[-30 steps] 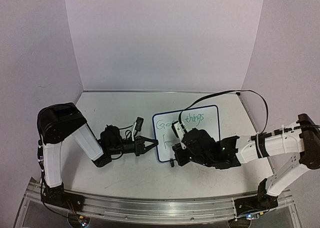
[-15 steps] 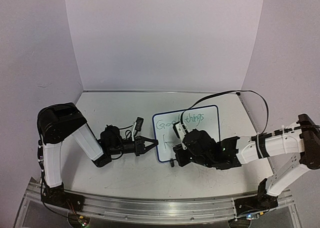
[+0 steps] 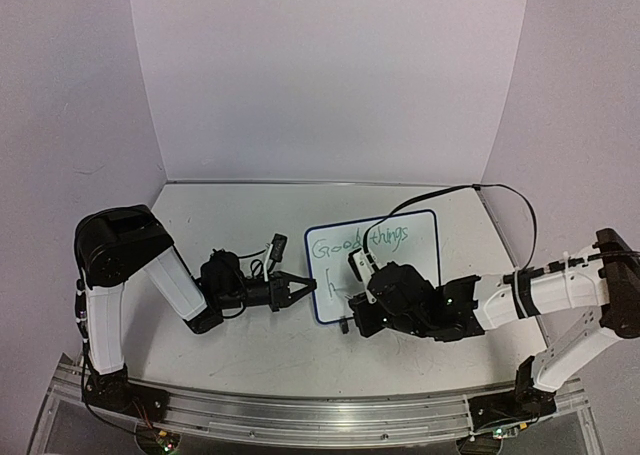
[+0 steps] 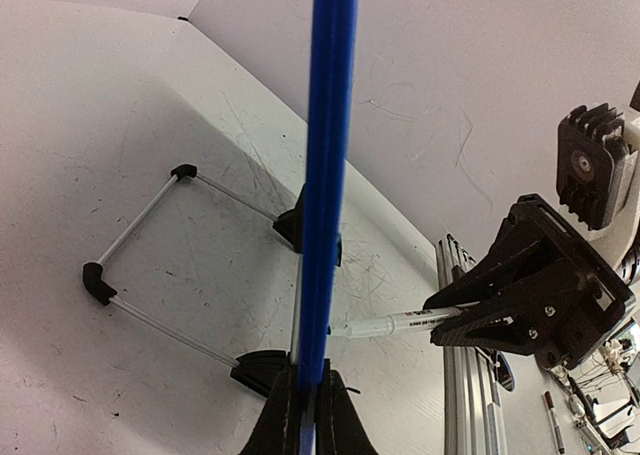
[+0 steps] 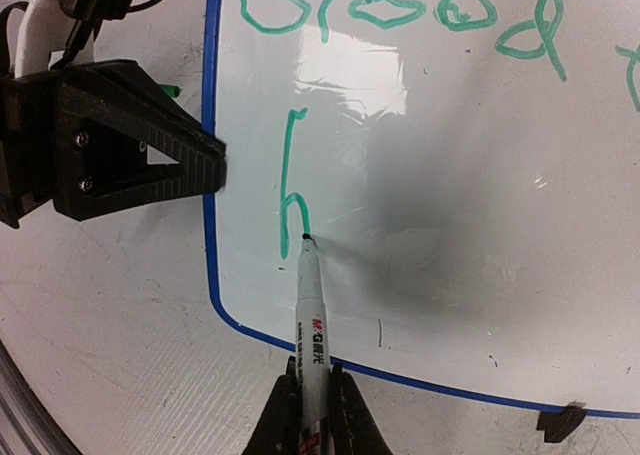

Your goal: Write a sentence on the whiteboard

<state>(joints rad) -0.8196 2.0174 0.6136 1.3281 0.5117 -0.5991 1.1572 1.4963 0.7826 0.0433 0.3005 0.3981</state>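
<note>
The whiteboard with a dark-blue frame lies mid-table. Green words "Good things" fill its top line, and a single green "h" starts the second line. My right gripper is shut on a white marker, whose tip touches the board at the foot of the "h". My left gripper is shut on the board's blue left edge. In the top view the left gripper sits at the board's left side and the right gripper hangs over its lower left part.
The tabletop is white and scuffed, with purple walls on three sides. The board's wire stand with black feet shows in the left wrist view. An aluminium rail runs along the near edge. A black cable loops over the board.
The right gripper and marker have shifted slightly right and down over the board's lower left. The left arm has not moved.
</note>
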